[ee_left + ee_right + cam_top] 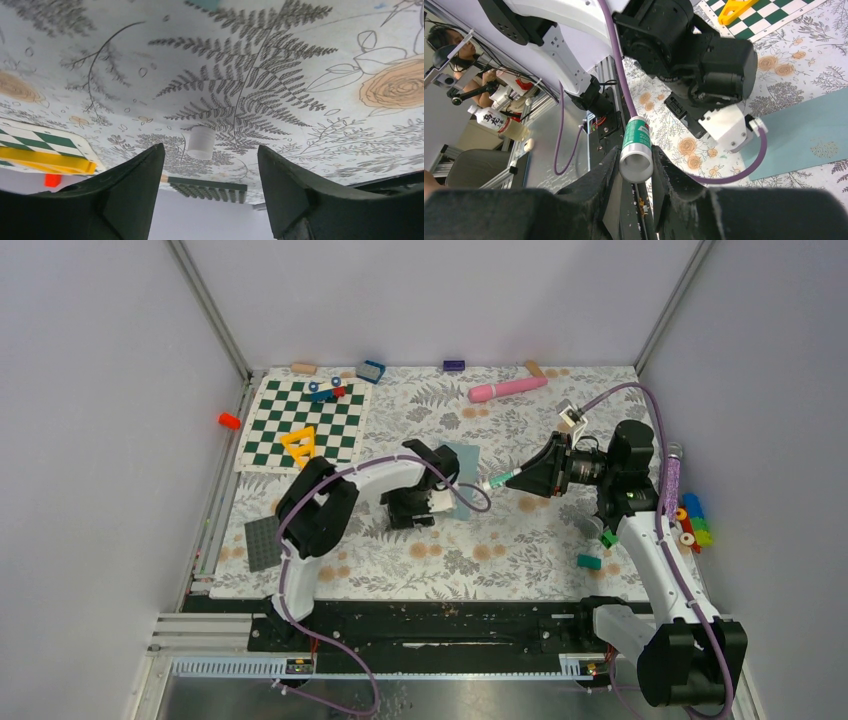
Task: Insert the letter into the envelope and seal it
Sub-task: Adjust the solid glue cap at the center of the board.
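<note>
The teal envelope (464, 472) lies flat mid-table, partly under my left arm; its corner also shows in the right wrist view (804, 135). The letter is out of view. My left gripper (397, 510) (210, 146) is open and low over the floral cloth, just left of the envelope. A small white cap (201, 142) stands on the cloth right beyond its fingertips. My right gripper (527, 480) (635, 172) is shut on a green-and-white glue stick (500, 481) (636, 147). The stick's open end points toward the envelope's right edge.
A green chequered board (305, 420) with a yellow triangle (300, 445) lies back left. A dark studded plate (262, 542) sits front left. A pink cylinder (507, 389) lies at the back. Coloured blocks (692, 523) and green bricks (589, 561) cluster near the right arm.
</note>
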